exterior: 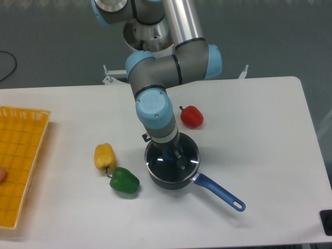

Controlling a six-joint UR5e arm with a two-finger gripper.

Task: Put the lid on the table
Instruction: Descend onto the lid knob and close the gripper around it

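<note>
Glass lid (179,162) under the fingers (175,155)

Robotics laboratory test bench: a bare white table (259,119) with rounded corners stands before a plain grey floor, with the industrial arm (171,57) mounted at its 12 o'clock edge. Toy peppers (124,180) and a yellow mesh tray (21,166) at 9 o'clock serve as props.

One fixed high front cam
</note>
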